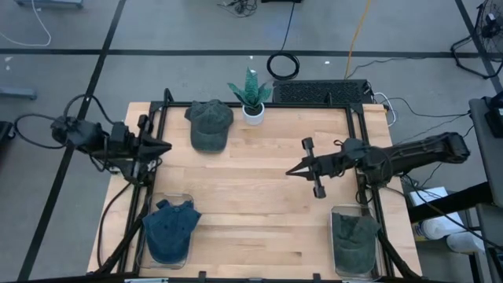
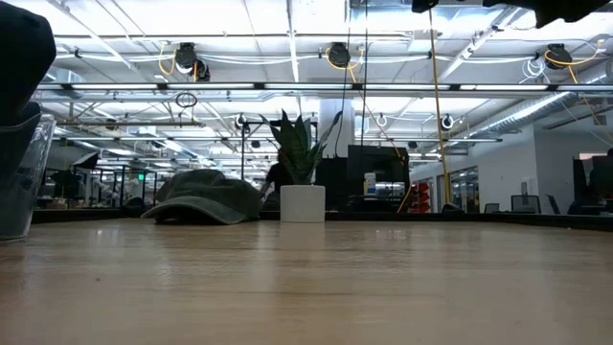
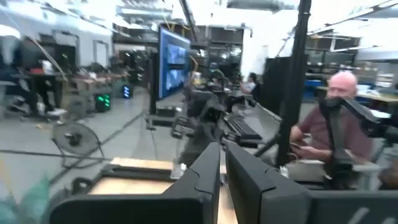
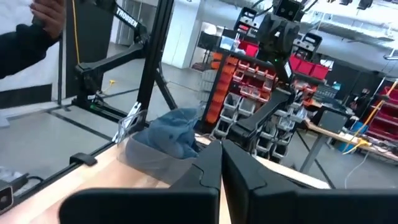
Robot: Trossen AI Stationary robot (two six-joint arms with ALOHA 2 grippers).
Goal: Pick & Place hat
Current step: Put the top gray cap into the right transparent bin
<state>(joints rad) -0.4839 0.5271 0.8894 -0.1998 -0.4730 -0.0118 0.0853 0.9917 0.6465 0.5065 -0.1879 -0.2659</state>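
A grey-green hat (image 1: 210,124) lies flat on the table near its far edge, left of a potted plant (image 1: 251,94); the low view shows the hat (image 2: 203,197) resting on its brim. A blue hat (image 1: 170,228) sits in a clear bin at the near left, and the right wrist view shows this blue hat (image 4: 174,134) too. Another grey-green hat (image 1: 354,240) fills the near right bin. My left gripper (image 1: 163,147) hovers shut at the table's left edge. My right gripper (image 1: 291,171) is shut above mid-table, pointing left.
The potted plant stands at the far edge. Clear bins sit at both near corners. A dark frame (image 1: 357,118) runs along the table's sides. A seated person (image 3: 333,118) shows beyond the table in the left wrist view. Bare wood (image 1: 251,204) lies between the bins.
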